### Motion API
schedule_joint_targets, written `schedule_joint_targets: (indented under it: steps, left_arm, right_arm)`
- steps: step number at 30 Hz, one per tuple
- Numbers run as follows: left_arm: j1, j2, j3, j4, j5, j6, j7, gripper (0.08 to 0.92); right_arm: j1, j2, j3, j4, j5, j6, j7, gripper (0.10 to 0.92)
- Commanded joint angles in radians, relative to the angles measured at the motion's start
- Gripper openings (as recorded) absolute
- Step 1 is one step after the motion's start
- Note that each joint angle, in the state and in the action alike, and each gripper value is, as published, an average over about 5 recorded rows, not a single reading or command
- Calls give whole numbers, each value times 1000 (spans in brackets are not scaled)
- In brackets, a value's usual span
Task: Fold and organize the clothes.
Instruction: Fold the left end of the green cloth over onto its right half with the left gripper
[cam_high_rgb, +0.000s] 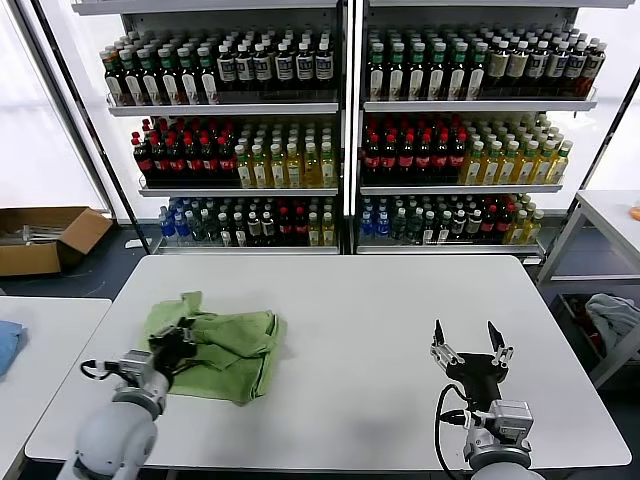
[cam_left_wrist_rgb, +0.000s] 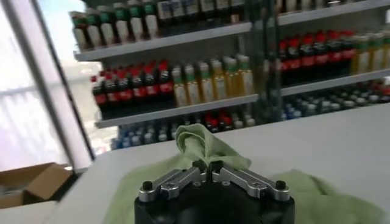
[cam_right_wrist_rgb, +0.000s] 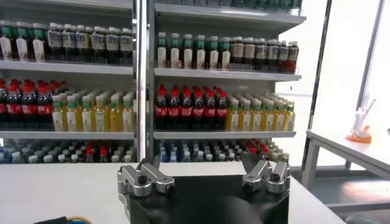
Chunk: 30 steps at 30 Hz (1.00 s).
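The clothes (cam_high_rgb: 225, 345), a light green shirt, lie partly folded and rumpled on the left half of the white table (cam_high_rgb: 350, 310). My left gripper (cam_high_rgb: 183, 337) is at the shirt's near-left part and is shut on a pinch of its fabric. In the left wrist view a fold of the clothes (cam_left_wrist_rgb: 204, 143) rises from between the closed fingertips of the left gripper (cam_left_wrist_rgb: 207, 165). My right gripper (cam_high_rgb: 470, 340) hovers over the table's right half, open, with nothing between its fingers. The right wrist view shows the right gripper (cam_right_wrist_rgb: 204, 165) with its jaws spread wide over bare table.
Behind the table stand shelves of bottles (cam_high_rgb: 350, 130). A cardboard box (cam_high_rgb: 45, 238) sits on the floor at far left. A second table (cam_high_rgb: 40, 340) adjoins on the left with a blue cloth (cam_high_rgb: 6, 345). Another table (cam_high_rgb: 610, 220) and a bin of cloth (cam_high_rgb: 615, 320) are at right.
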Motion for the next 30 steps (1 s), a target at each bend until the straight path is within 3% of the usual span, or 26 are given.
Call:
schedule_joint_targets:
  steps: [1,13,20,23,30]
  left_arm:
    - [-27,-75,190,7,65,23,-2,94]
    - [-34,-94,200,35,74,33,29,94]
    - [-33,-149,198,96,76,-30,62,98]
    - [-25,-180,210,121,46,-73,74,146]
    - [0,-224,222,156,8,-118,76,344]
  right_arm:
    - [-55,13,18,17,-12,7,1,823]
    - [-86,25,-10,16,-51,21,1,823]
    - [-91,41,-59,13,-93,29,0,823]
    - [-89,47,-81,15,-108,30,2,823]
    - [-87,54,-107,16,-125,33,4,823]
